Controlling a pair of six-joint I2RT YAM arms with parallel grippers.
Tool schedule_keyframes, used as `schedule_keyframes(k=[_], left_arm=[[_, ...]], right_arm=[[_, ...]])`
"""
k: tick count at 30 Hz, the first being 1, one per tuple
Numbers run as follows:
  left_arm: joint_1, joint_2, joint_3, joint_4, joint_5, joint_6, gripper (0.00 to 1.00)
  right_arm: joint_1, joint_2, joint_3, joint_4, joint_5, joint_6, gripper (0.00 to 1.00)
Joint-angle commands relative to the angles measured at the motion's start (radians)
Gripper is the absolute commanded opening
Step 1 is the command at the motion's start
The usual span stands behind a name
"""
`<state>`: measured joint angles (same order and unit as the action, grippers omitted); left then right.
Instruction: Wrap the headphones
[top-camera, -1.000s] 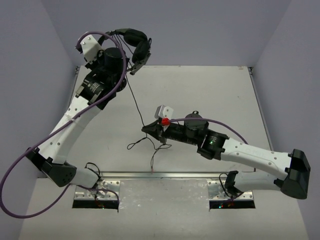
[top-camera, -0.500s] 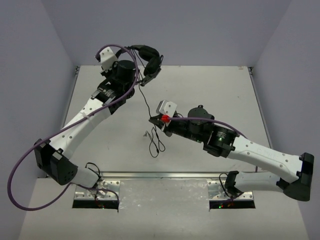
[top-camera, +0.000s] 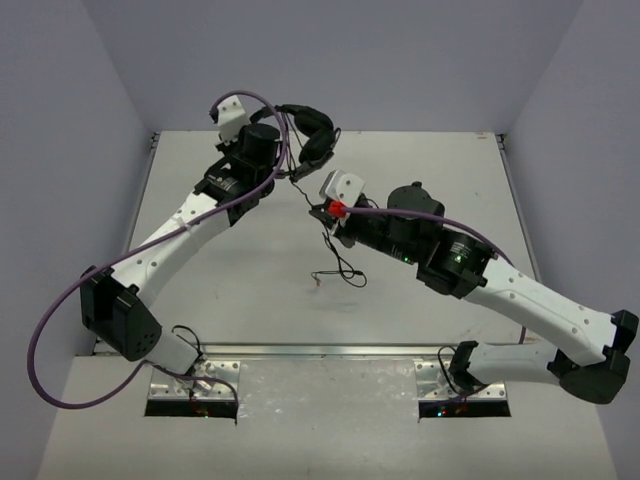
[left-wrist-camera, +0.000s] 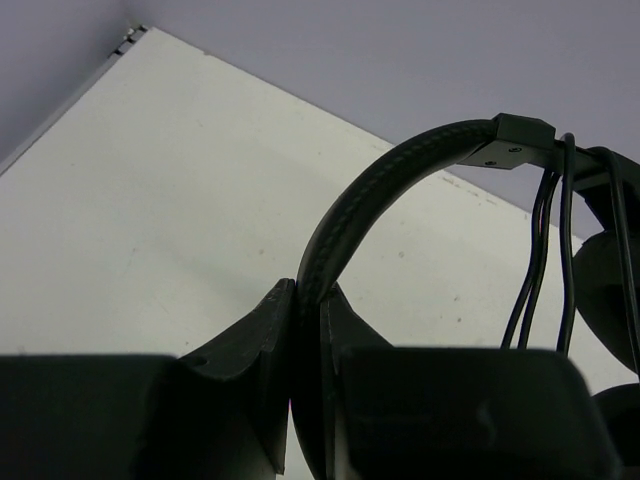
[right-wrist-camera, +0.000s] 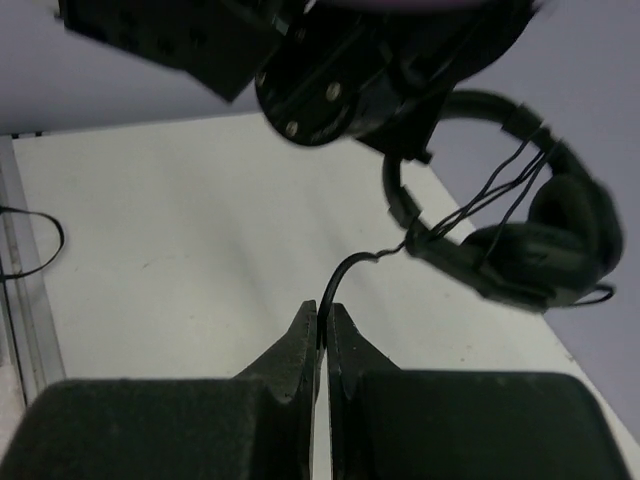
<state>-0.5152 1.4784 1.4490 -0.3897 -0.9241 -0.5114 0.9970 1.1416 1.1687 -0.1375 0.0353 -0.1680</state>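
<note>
The black headphones (top-camera: 312, 128) hang in the air over the table's far edge. My left gripper (left-wrist-camera: 308, 287) is shut on their padded headband (left-wrist-camera: 385, 190), and in the top view this gripper (top-camera: 293, 158) sits just left of the earcups. Thin cable strands (left-wrist-camera: 545, 255) run down from the headband's end. My right gripper (right-wrist-camera: 322, 312) is shut on the thin black cable (right-wrist-camera: 347, 268) a short way from the headset (right-wrist-camera: 530, 240). Seen from above, the right gripper (top-camera: 318, 207) is close under the headphones, and the cable's loose tail (top-camera: 340, 272) dangles to the table.
Thick purple robot cables loop over the left arm (top-camera: 60, 330) and along the right arm (top-camera: 440, 232). A metal rail (top-camera: 330, 350) runs across the near edge between the arm bases. Grey walls close in the table (top-camera: 450, 170) on three sides.
Both arms have swung right and toward each other. The right gripper has risen with the cable up to just below the headphones, and the loose tail has been dragged right across the table.
</note>
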Motion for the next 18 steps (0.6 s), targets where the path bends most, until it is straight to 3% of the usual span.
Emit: schedule_keyframes(k=[1,3,11,14,18], left_arm=[[0.007,-0.007,-0.035,0.124,0.132,0.062,0.00],[0.007,-0.009,-0.062,0.135,0.278,0.133,0.00],[-0.066,-0.047,-0.176,-0.087,0.589,0.209,0.00],[-0.127,-0.033,-0.190,-0.298,0.594,0.226,0.00],[-0.190,-0.107,-0.285,-0.310,0.574,0.273,0.00]], right_arm=[[-0.017,0.026,0.166,-0.034,0.032,-0.106,0.01],[-0.066,0.061,0.225,-0.082,0.022,-0.140,0.01],[-0.243,0.181,0.292,-0.137,0.032,-0.274,0.01],[-0.302,0.208,0.260,-0.108,0.037,-0.309,0.01],[-0.336,0.218,0.204,-0.031,0.109,-0.353,0.01]])
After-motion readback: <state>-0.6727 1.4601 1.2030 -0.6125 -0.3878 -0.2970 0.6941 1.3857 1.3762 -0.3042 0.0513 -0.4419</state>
